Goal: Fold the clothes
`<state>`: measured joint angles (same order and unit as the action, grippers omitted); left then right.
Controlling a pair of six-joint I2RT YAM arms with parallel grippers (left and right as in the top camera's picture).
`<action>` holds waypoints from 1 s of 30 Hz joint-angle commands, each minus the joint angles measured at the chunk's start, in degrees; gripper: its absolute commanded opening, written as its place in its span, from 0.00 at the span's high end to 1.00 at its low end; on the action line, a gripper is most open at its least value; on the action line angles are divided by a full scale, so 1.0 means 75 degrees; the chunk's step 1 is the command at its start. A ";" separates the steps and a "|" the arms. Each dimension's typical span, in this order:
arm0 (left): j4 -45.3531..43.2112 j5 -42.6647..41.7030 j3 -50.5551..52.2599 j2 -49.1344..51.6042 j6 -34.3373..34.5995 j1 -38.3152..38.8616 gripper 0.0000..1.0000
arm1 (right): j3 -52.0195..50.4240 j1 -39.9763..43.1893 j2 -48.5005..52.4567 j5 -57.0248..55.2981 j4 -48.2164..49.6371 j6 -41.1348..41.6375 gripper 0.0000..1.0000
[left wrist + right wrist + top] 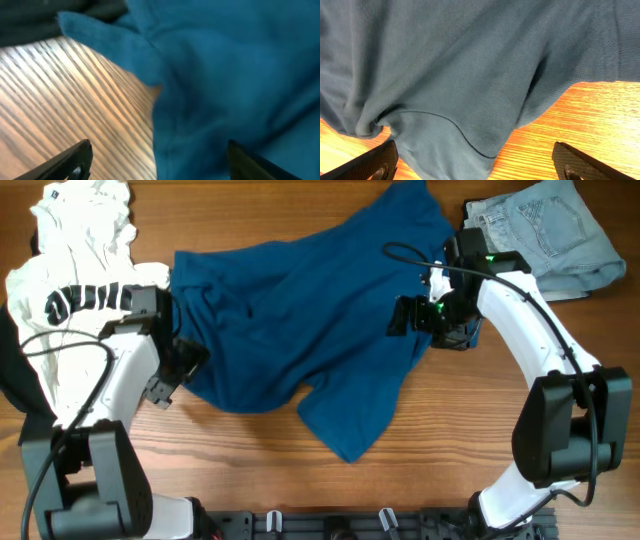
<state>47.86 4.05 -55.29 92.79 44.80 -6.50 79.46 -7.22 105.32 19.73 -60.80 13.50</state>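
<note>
The large teal-blue shirt point(300, 320) lies crumpled across the middle of the wooden table. My left gripper point(180, 365) is open at the shirt's left edge; in the left wrist view its jaws point(160, 160) straddle the shirt's edge point(225, 90) and bare wood. My right gripper point(405, 318) is open over the shirt's right side; in the right wrist view the jaws point(475, 167) hang just above a hemmed fold of the shirt point(470, 75). The white black-lettered tee point(70, 290) lies far left, the pale-blue jeans point(545, 235) far right. A black garment point(12, 370) shows at the left edge.
The wooden table point(450, 440) shows bare wood along the front. A black rail point(330, 525) runs along the table's front edge between the two arm bases.
</note>
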 commanded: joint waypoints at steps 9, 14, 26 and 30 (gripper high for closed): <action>-0.1565 0.0119 0.0230 0.0536 0.0015 -0.1530 0.20 | -0.0198 -0.0766 -0.0198 0.0175 0.0565 0.0259 0.01; -0.1670 -0.0318 0.0230 0.0702 -0.0268 -0.1498 0.20 | -0.0198 -0.1096 -0.0198 0.0175 0.0871 0.0408 0.01; -0.1212 -0.1139 0.0230 0.0694 -0.0318 -0.1498 0.07 | -0.0195 -0.1142 -0.0198 0.0172 0.1818 0.0629 0.00; -0.1244 -0.1142 0.0230 0.0694 -0.0315 -0.1498 0.05 | -0.0198 -0.1142 -0.0198 0.0175 0.1789 0.0632 0.01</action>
<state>38.57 -3.57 -54.04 97.56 43.13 -17.76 78.22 -15.75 105.32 20.53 -47.29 17.34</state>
